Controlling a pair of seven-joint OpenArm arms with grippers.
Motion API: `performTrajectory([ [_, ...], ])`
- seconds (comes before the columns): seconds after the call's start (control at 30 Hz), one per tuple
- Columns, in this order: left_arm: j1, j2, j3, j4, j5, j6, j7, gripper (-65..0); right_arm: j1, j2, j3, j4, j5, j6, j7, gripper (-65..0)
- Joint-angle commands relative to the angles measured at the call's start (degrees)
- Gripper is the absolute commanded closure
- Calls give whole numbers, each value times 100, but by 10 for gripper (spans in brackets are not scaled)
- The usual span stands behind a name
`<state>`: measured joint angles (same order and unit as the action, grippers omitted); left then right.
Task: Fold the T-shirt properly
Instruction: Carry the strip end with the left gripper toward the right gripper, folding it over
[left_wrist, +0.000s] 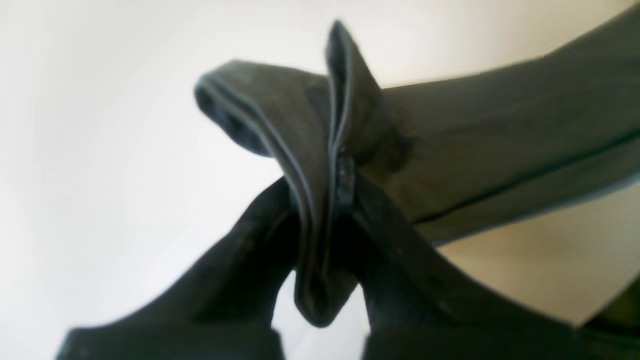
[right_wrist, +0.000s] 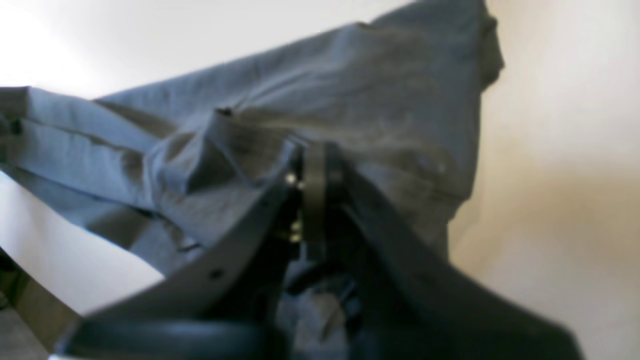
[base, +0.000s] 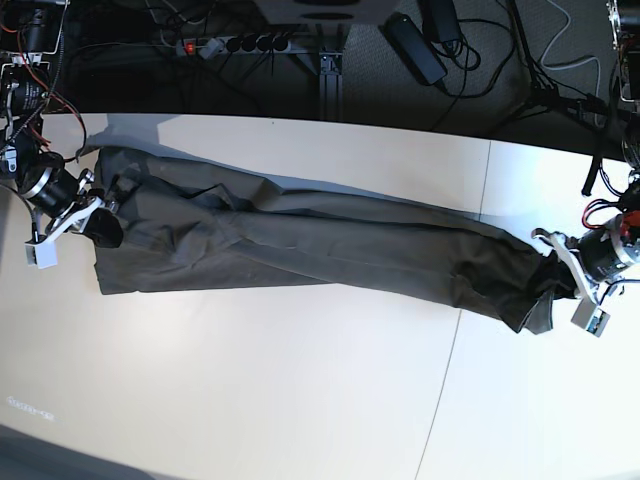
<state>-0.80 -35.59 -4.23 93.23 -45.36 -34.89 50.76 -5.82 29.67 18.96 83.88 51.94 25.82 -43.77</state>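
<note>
The dark grey-olive T-shirt (base: 320, 240) lies folded into a long narrow band, stretched across the white table (base: 300, 380) between my two grippers. My left gripper (base: 553, 275) at the right of the base view is shut on the bunched end of the shirt; in the left wrist view the fingers (left_wrist: 325, 205) pinch several folded layers of hemmed cloth (left_wrist: 500, 125). My right gripper (base: 100, 222) at the left of the base view is shut on the other end; in the right wrist view it (right_wrist: 314, 170) clamps the cloth (right_wrist: 375, 90). The neck label is hidden.
The table's far edge (base: 300, 122) runs behind the shirt, with cables and a power strip (base: 235, 44) on the dark floor beyond. A seam (base: 470, 300) in the tabletop runs under the shirt's right part. The table's near left corner (base: 40, 440) shows.
</note>
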Motion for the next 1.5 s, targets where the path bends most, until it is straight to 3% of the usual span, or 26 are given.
performTrajectory([
  [0.0, -101, -22, 0, 345, -11, 4, -24, 0, 74, 114, 42, 131, 101, 380, 111, 0],
  [0.13, -13, 179, 540, 1080, 181, 129, -96, 0, 72, 70, 42, 162, 90, 382, 111, 0],
  [0.2, -35, 376, 988, 1285, 575, 238, -208, 0, 72, 63, 42, 162, 28, 380, 111, 0],
  [0.33, -223, 975, 1818, 1355, 1493, 748, -319, 0, 72, 66, 42, 162, -50, 382, 111, 0],
  [0.43, -240, 1447, 2188, 1270, 1956, 750, -455, 0, 72, 63, 42, 162, -48, 382, 111, 0],
  [0.73, -238, 2570, 2699, 590, 2382, 745, -446, 0, 72, 66, 42, 162, -52, 382, 111, 0],
  [0.9, -240, 2905, 2752, 321, 2380, 748, -474, 0, 72, 63, 42, 162, -48, 380, 114, 0],
  [1.1, -293, 3021, 2758, 240, 2374, 743, -525, 0, 72, 63, 42, 162, -50, 382, 111, 0],
  [1.2, -334, 3021, 2758, 240, 2358, 745, -531, -211, 72, 63, 42, 162, -50, 380, 114, 0],
  [1.23, -334, 3029, 2758, 240, 2319, 743, -533, -252, 72, 63, 42, 162, -50, 382, 114, 0],
  [1.47, -334, 3442, 2953, 243, 2055, 741, -402, -269, 74, 63, 42, 162, -52, 382, 153, 0],
])
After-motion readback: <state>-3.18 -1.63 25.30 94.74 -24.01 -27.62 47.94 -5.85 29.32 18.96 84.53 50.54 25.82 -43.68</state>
